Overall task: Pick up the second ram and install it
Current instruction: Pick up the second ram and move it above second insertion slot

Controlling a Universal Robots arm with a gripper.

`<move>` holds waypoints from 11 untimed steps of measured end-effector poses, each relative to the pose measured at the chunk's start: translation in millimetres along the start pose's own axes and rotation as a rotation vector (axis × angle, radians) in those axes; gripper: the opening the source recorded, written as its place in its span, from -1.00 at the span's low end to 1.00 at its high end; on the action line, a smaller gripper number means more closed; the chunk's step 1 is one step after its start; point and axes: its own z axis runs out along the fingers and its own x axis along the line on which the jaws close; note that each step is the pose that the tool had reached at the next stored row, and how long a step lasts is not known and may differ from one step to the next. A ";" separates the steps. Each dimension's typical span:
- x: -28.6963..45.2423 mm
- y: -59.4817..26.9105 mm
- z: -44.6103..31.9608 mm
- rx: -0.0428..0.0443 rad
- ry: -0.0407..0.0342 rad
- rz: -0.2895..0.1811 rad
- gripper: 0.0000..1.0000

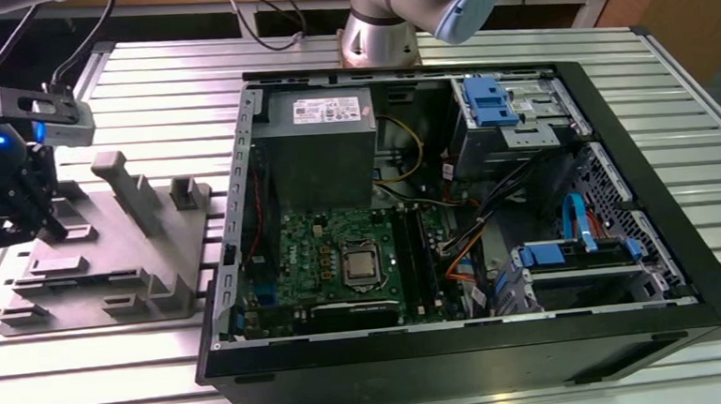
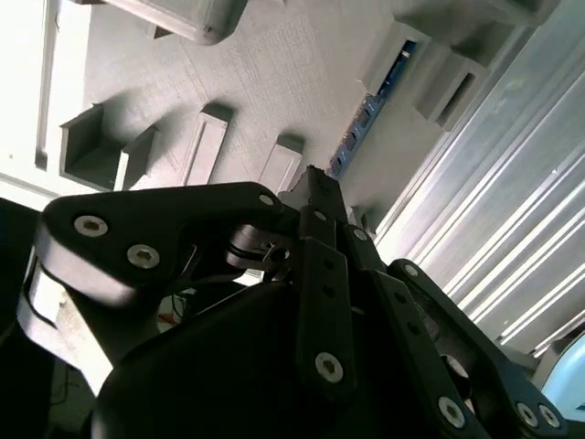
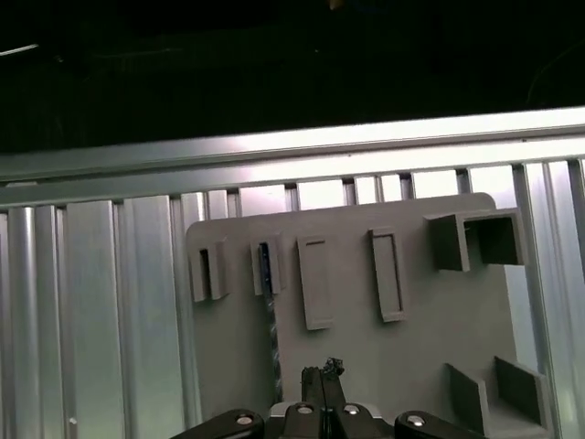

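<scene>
Closest to the lens is my gripper, its black linkage folded in and the fingertips drawn together with nothing between them. Just past the tips, the second ram stands on its long edge in a narrow slot of the grey holder tray. In the first wrist view it runs just beside my fingertips, close but apart from them.

I judge the stick to be light and stiff, but thin and easily harmed. The chips and the contact edge should not be squeezed or scraped. The fair place to hold it seems to be across its thickness, on the exposed upper edge near mid-length, so it hangs level.

Room at the tray is tight sideways, since the slot's own walls hug the stick and other raised blocks stand near. Above it is open.

In the exterior view the open computer case sits beside the tray on the slatted aluminium table. Its near wall stands between the tray and the motherboard. The black memory slots lie among loose cables.
</scene>
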 end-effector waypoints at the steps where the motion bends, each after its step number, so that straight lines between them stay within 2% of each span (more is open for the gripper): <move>1: 0.2 -0.1 0.5 -0.0017 0.0006 -0.008 -0.86; 11: 2.9 -0.7 7.7 -0.0228 0.0058 -0.079 -0.86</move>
